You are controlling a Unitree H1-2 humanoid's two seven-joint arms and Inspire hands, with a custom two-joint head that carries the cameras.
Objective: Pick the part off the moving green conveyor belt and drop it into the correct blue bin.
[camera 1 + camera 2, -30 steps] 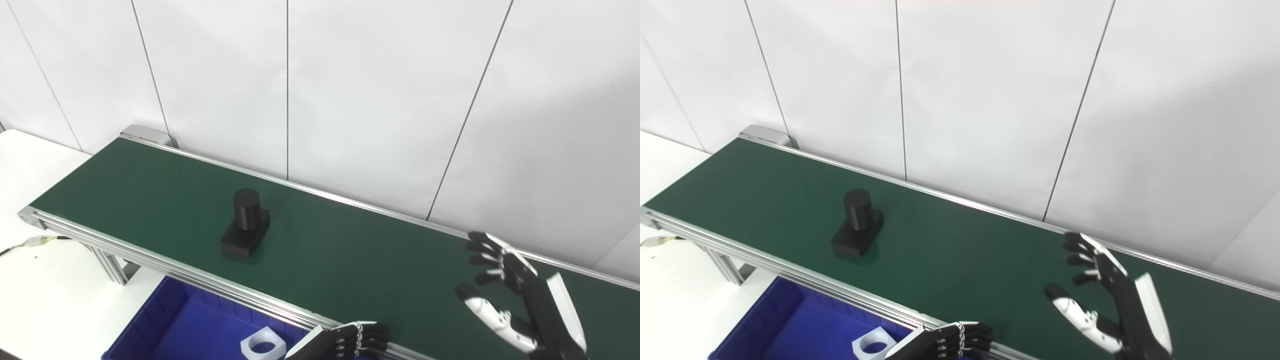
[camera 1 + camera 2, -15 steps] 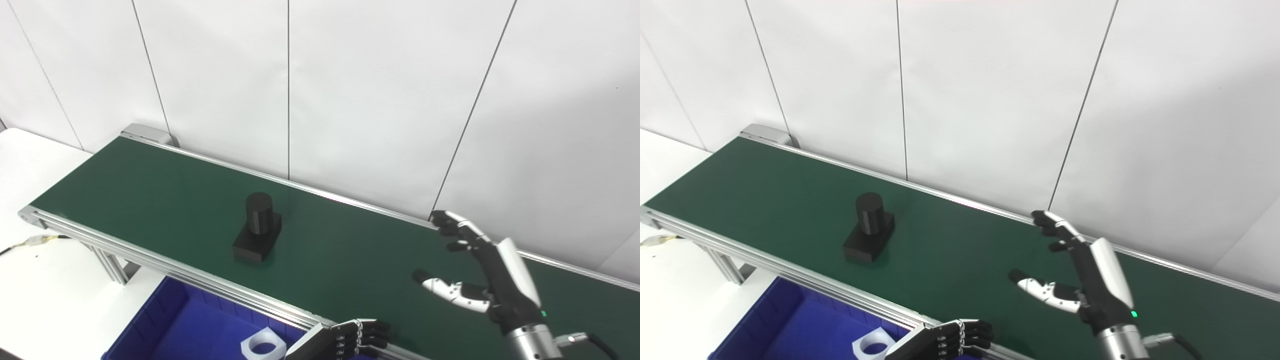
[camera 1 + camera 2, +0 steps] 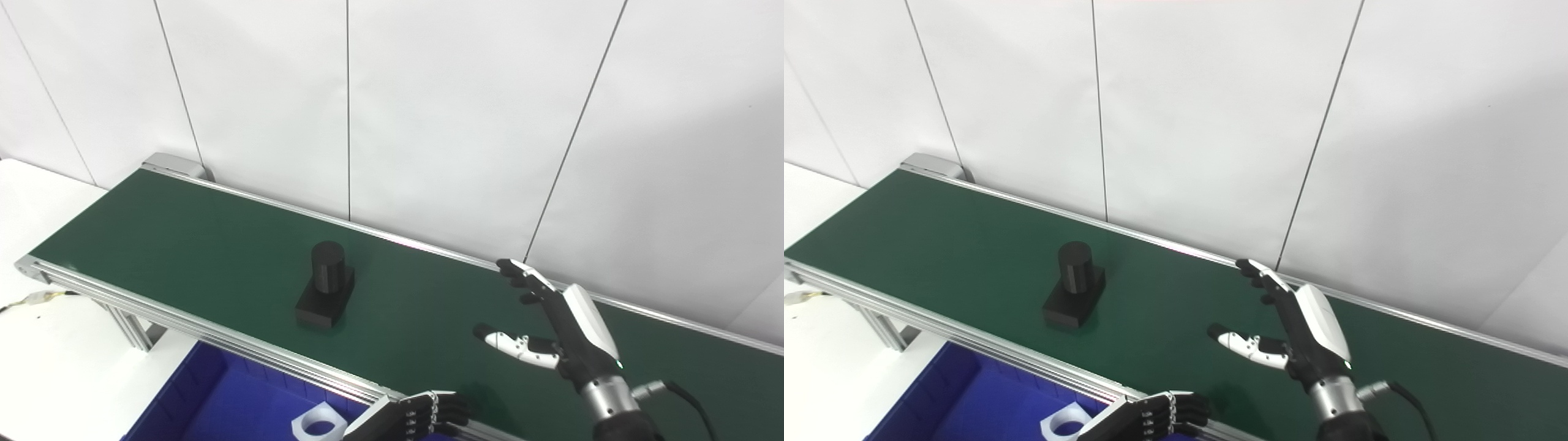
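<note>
A black part (image 3: 326,285), a short cylinder upright on a square base, rides on the green conveyor belt (image 3: 184,239) left of centre. My right hand (image 3: 554,321) hovers over the belt to the part's right, open, thumb and fingers spread toward the part, with a wide gap of belt between them. My left hand (image 3: 422,416) rests at the belt's near edge at the bottom, fingers extended, holding nothing that I can see. A blue bin (image 3: 208,404) sits below the belt's near rail.
A white ring-shaped part (image 3: 317,424) lies in the blue bin. The belt's aluminium rail (image 3: 202,334) runs along its near side. A white wall stands right behind the belt. A white table (image 3: 55,361) with a cable lies at the left.
The black part has travelled rightward along the belt. My right hand has moved left toward it and turned side-on, staying open. The left hand has barely moved.
</note>
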